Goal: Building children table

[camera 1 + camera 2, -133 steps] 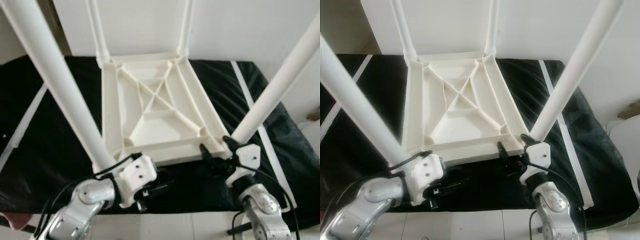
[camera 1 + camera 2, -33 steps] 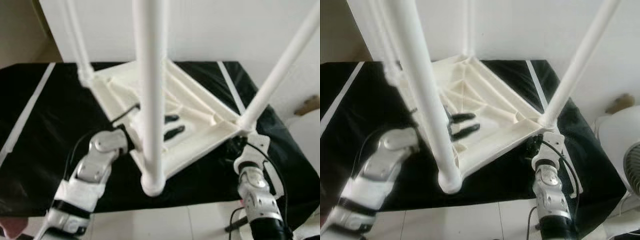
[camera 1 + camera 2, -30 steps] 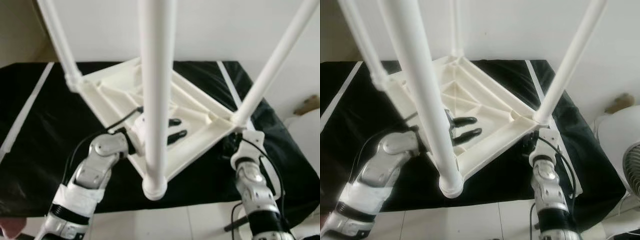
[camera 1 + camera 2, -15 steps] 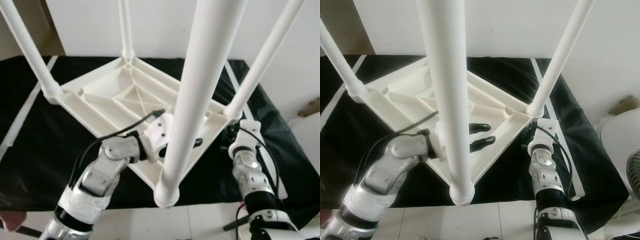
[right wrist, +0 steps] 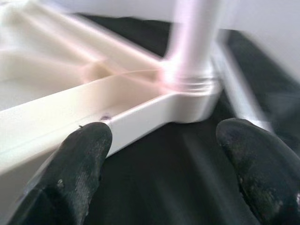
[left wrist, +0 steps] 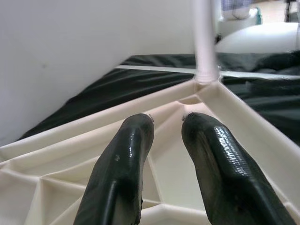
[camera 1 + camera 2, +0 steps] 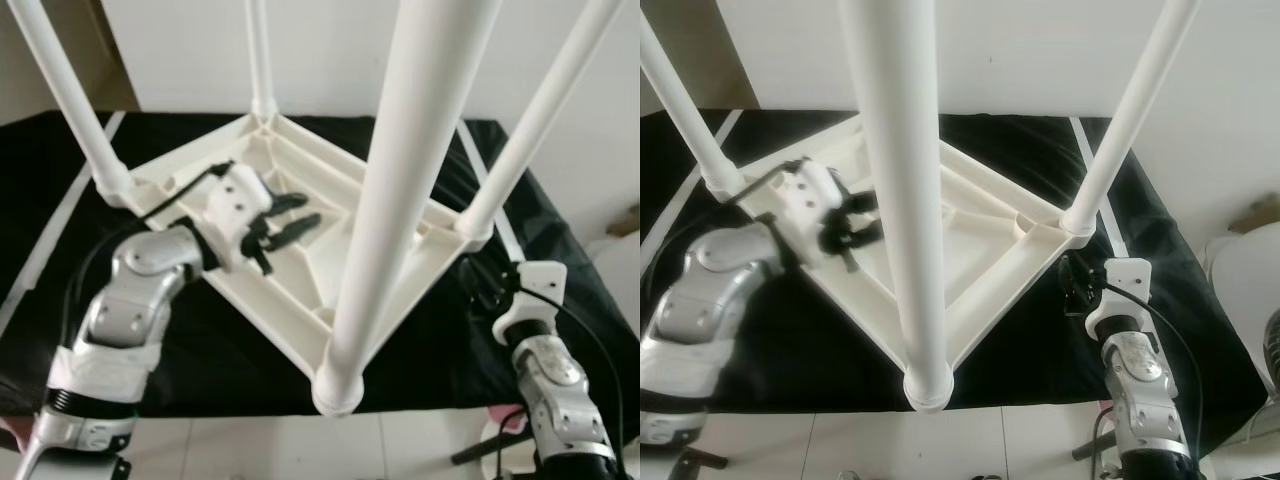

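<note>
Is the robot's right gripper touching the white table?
Apart. In the right wrist view, the right gripper is open, with black mat showing between its fingers and the table's corner.

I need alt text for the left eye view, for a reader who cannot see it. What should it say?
A white children's table lies upside down on a black mat, its four legs pointing up. The left gripper reaches over the ribbed underside, fingers slightly apart; the right gripper hovers open beside the table's right corner.

Left fingers [image 6: 126,164] near-closed — right fingers [image 5: 84,159] spread
</note>
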Tool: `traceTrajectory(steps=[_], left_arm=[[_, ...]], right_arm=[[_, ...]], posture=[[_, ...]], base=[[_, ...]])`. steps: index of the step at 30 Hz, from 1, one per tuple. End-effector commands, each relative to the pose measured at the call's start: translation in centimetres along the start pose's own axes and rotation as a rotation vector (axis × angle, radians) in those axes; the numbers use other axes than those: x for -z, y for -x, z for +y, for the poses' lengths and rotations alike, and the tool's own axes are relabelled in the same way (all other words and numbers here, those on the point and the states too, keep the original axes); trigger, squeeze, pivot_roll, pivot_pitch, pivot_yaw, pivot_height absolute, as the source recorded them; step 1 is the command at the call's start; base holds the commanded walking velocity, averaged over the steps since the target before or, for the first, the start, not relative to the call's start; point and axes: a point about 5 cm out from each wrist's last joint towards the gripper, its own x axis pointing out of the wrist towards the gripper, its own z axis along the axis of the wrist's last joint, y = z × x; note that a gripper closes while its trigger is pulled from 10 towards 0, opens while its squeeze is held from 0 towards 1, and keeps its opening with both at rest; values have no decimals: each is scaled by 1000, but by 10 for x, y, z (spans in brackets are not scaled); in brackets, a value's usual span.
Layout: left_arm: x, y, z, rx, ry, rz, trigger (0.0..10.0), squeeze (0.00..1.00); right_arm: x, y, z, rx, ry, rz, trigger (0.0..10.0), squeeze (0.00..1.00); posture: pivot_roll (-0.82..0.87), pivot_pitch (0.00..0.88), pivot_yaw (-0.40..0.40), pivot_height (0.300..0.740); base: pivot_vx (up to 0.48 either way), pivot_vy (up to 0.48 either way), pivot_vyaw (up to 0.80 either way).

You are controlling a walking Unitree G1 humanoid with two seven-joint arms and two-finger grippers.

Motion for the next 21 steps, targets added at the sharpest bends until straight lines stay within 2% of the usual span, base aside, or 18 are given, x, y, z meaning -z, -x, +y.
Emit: traceTrajectory(steps=[1,2,3,5,6,7,8,10,11,12,13,14,15,17,18,19,21], left_arm=[[-1,6,14,-91,-3,-12,10000,0],[-1,6,14,-91,-3,-12,10000,0],[2,15,37,-194,-8,1,10000,0],[2,15,37,-194,-8,1,10000,0],[5,20,44,-217,-17,16,10000,0],[5,20,44,-217,-17,16,10000,0],[7,26,47,-217,-17,29,10000,0],[7,26,47,-217,-17,29,10000,0],[9,29,47,-208,-17,37,10000,0],[16,36,43,-162,0,70,10000,0],[16,36,43,-162,0,70,10000,0],[24,44,36,-106,3,121,10000,0],[24,44,36,-106,3,121,10000,0],[38,60,26,-13,11,227,10000,0],[38,60,26,-13,11,227,10000,0],[42,65,23,14,24,253,10000,0],[44,69,21,32,24,265,10000,0]], right_arm=[[-4,6,6,-87,-9,2,10000,0],[-4,6,6,-87,-9,2,10000,0],[-16,13,16,-206,-13,-25,10000,0],[-16,13,16,-206,-13,-25,10000,0],[-20,16,20,-263,-21,-30,10000,0],[-20,16,20,-263,-21,-30,10000,0],[-24,20,26,-349,-34,-31,10000,0],[-24,20,26,-349,-34,-31,10000,0],[-27,24,30,-403,-45,-29,10000,0],[-30,30,40,-521,-44,-18,10000,0],[-30,30,40,-521,-44,-18,10000,0],[-32,36,50,-632,-47,-6,10000,0],[-32,36,50,-632,-47,-6,10000,0],[-34,49,64,-810,-47,25,10000,0],[-34,49,64,-810,-47,25,10000,0],[-35,55,66,-874,-47,39,10000,0],[-35,59,67,-920,-45,52,10000,0]], posture=[[-116,152,24,740],[-116,152,24,740],[-129,153,26,740],[-129,153,26,740],[-134,152,29,740],[-134,152,29,740],[-139,149,32,740],[-139,149,32,740],[-139,149,32,740],[-148,146,43,740],[-148,146,43,740],[-145,146,41,740],[-145,146,41,740],[-139,145,42,740],[-139,145,42,740],[-136,144,41,740],[-136,144,41,740]], base=[[0,0,0],[0,0,0],[0,0,0],[0,0,0],[0,0,0],[0,0,0],[0,0,0],[0,0,0],[0,0,0],[0,0,0],[0,0,0],[0,0,0],[0,0,0],[0,0,0],[0,0,0],[0,0,0],[0,0,0]])
